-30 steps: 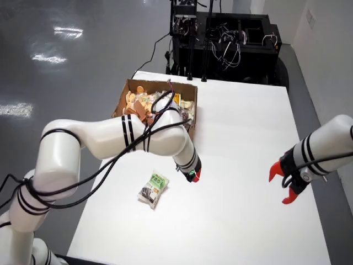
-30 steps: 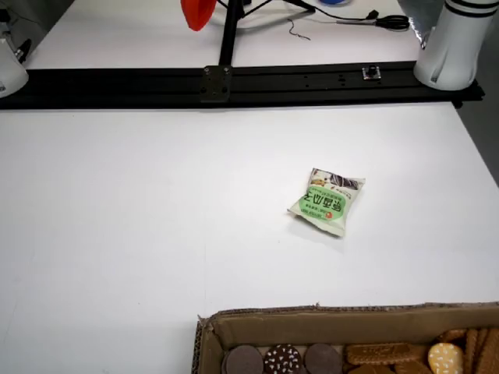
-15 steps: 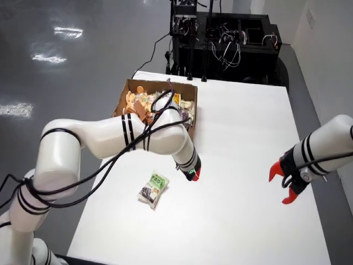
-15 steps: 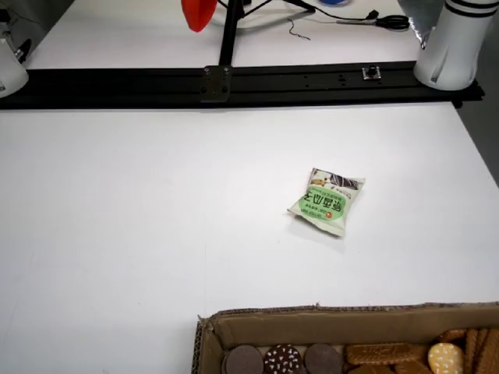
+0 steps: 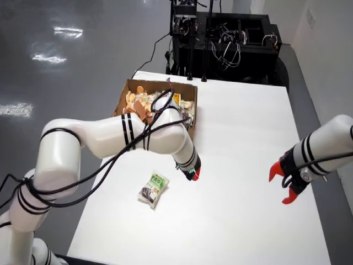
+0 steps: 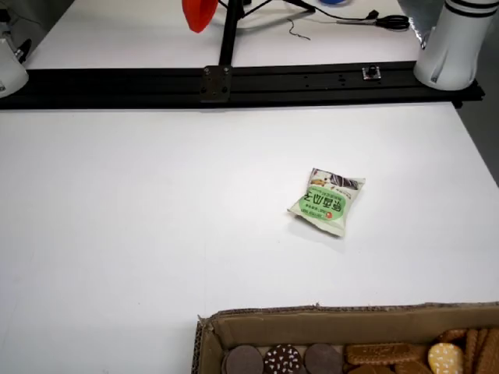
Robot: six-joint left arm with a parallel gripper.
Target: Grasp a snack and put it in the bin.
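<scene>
Fingers of the working gripper (image 5: 192,174) show only as a red tip at the end of the white arm in the view from above, and we cannot tell how far apart they stand; nothing appears to be held between them. We note the gripper hanging just to the right of the snack packet (image 5: 153,188), close but apart from it. The packet lies flat on the white table (image 5: 242,210), near the front left in this view. The cardboard bin (image 5: 159,103) sits behind the arm, already loaded with snacks. A second arm's red gripper (image 5: 285,186) waits at the right, well apart from the packet. In the low view across the table, we see the same green-and-white snack packet (image 6: 327,201) lying alone on the table (image 6: 140,234), with the bin's rim (image 6: 312,313) at the bottom edge and round biscuits inside; the working gripper is not identifiable here. We judge the task at its approach stage: grasp not yet made, lift, carry and release into the bin all remaining.
</scene>
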